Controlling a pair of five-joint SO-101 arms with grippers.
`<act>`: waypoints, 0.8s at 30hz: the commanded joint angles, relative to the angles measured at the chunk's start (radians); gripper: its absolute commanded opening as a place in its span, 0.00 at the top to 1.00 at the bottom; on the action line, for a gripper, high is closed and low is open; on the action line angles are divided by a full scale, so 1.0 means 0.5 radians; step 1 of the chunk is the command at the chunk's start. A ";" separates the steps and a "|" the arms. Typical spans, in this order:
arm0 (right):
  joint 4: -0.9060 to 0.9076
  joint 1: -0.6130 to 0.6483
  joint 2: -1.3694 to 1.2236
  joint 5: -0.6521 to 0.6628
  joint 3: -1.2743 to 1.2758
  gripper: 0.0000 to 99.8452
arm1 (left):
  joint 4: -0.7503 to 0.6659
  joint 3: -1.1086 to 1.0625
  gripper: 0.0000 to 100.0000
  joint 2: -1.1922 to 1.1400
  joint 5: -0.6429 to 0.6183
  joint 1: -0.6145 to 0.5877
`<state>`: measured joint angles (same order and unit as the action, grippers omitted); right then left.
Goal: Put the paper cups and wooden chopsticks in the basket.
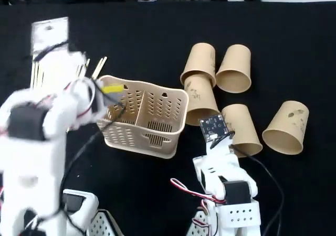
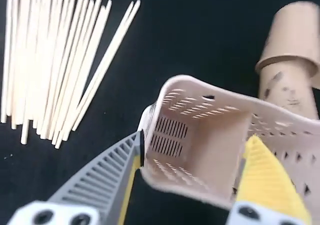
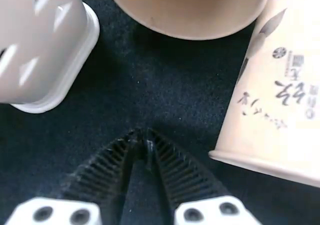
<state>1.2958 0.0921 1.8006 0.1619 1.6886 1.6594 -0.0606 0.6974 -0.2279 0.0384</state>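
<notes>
Has the left claw over one short end of the basket: grey finger [image 2: 107, 177] outside the wall, yellow finger [image 2: 262, 180] on the inner side, claw wide open with the wall between them. Has the basket on the black cloth [image 1: 157, 31], not gripped. Has the wooden chopsticks [image 2: 55, 65] just off the grey finger's outer side, a loose fanned bundle flat on the cloth, apart from the basket, partly covered by the left arm in the high view. Has the five paper cups [image 1: 234, 68] past the basket's far end from this claw, all tipped on their sides on the cloth, all outside the basket.

Has the right claw [image 3: 142, 137] low over the cloth among them, closed tip to tip on nothing. Straight ahead of its tips, near but apart: an open-mouthed cup [image 3: 190, 10], mouth turned toward the claw. Just beside one finger, not touching: a printed cup [image 3: 280, 85]. Beside the other finger, a little farther off: the basket's base. Beyond the open-mouthed cup, two more cups side by side, touching each other; past the printed cup, well apart from the claw, the fifth.
</notes>
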 commanded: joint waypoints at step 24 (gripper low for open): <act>0.123 -0.015 0.170 1.393 -0.934 0.98 | -0.767 -2.687 0.68 2.286 0.626 -1.002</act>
<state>1.3541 0.0921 1.8006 0.8723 1.3464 1.2927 -1.2850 1.7223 0.0744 -0.4542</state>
